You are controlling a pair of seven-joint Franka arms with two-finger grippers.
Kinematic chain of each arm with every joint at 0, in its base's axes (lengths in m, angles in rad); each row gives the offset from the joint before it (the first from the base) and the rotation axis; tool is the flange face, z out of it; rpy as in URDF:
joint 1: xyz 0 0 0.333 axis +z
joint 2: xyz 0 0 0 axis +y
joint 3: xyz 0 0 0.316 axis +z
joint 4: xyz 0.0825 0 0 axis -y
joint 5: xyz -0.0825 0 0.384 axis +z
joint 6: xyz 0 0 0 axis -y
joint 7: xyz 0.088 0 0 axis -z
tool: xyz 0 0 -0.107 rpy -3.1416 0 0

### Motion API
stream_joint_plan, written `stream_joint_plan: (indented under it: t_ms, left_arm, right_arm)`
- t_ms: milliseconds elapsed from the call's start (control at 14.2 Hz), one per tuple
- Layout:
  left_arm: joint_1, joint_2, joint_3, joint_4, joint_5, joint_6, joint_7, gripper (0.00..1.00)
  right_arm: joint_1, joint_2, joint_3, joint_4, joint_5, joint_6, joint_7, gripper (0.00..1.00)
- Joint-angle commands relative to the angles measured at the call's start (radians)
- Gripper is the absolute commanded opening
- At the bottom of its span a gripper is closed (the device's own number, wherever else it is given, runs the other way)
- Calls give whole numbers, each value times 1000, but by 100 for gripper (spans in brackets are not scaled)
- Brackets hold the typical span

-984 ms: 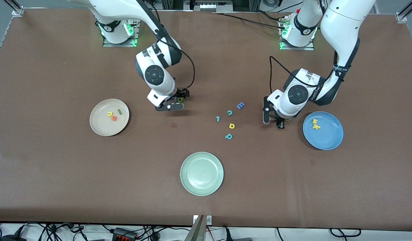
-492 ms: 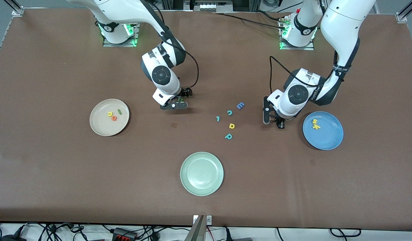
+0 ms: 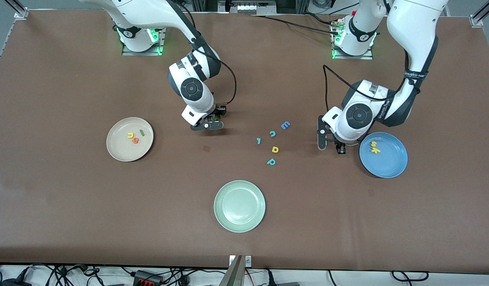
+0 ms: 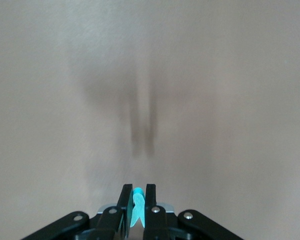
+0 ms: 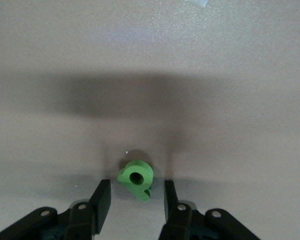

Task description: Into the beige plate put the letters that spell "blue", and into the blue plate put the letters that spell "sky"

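The right gripper [image 5: 132,199] is down at the table, between the beige plate [image 3: 116,149] and the loose letters, with the green b [image 5: 136,177] lying flat between its fingers. The jaws stand apart with a gap either side of the letter, so nothing is pinched yet. The b looks like a small, light, fairly stiff foam or plastic piece. I'd expect it to skid on the table if only one finger touches first, so both fingers should meet it together across the round bowl of the letter, low down.

The left gripper [image 4: 136,200] hangs over bare table just beside the blue plate [image 3: 391,167], pressed together on a thin teal letter [image 4: 137,205], which I take to be the y. It is gripped by its side edges; that hold looks firm, though such a light piece may cling to a finger when let go.

On the beige plate lie the yellow u [image 3: 130,135], the orange e [image 3: 135,140] and the green l [image 3: 142,132], close together. On the blue plate the yellow s [image 3: 373,144] and k [image 3: 375,150] lie touching or nearly so.

Still on the table between the arms are a blue E [image 3: 285,125], a teal c [image 3: 272,134], a small teal piece [image 3: 259,140], a yellow letter [image 3: 275,149] and a teal p [image 3: 271,161]. A pale green plate [image 3: 228,222] lies nearer the camera, with nothing on it.
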Motion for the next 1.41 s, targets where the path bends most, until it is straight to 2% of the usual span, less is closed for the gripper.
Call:
stream_joint_plan:
  t_ms: [0, 211, 281, 352, 422, 492, 703, 844, 1055, 1195, 1336]
  left_arm:
    - [92, 2, 5, 63, 28, -69, 123, 0]
    - [187, 3, 5, 62, 29, -65, 161, 1]
    - [219, 5, 5, 60, 28, -63, 161, 5]
    - [254, 6, 5, 60, 28, -62, 159, 24]
    - [279, 12, 2, 62, 28, -60, 159, 74]
    - [291, 9, -4, 63, 26, -65, 158, 100]
    - [270, -17, -10, 78, 17, -88, 101, 100]
    - [261, -18, -45, 133, 14, -196, 14, 100]
    - [255, -15, -111, 264, 14, -380, -225, 100]
    - [255, -15, -172, 327, 14, -468, -411, 100]
    - [253, -18, -205, 397, 14, -573, -627, 100]
  right_arm:
    - [14, 11, -10, 16, -7, 7, 4, 48]
    - [17, 17, -12, 16, -38, 9, 4, 46]
    - [17, 17, -12, 16, -38, 9, 4, 45]
    - [17, 17, -12, 18, -40, 10, 2, 42]
    - [17, 17, -12, 19, -50, 10, 4, 41]
    - [17, 18, -12, 22, -55, 9, 4, 41]
    - [17, 21, -12, 27, -57, 9, 2, 38]
    - [15, 23, -12, 31, -58, 9, -6, 31]
    - [14, 23, -13, 34, -58, 9, -7, 18]
    - [8, 23, -15, 38, -58, 7, -9, 16]
    - [-3, 18, -21, 51, -58, 3, -13, 15]
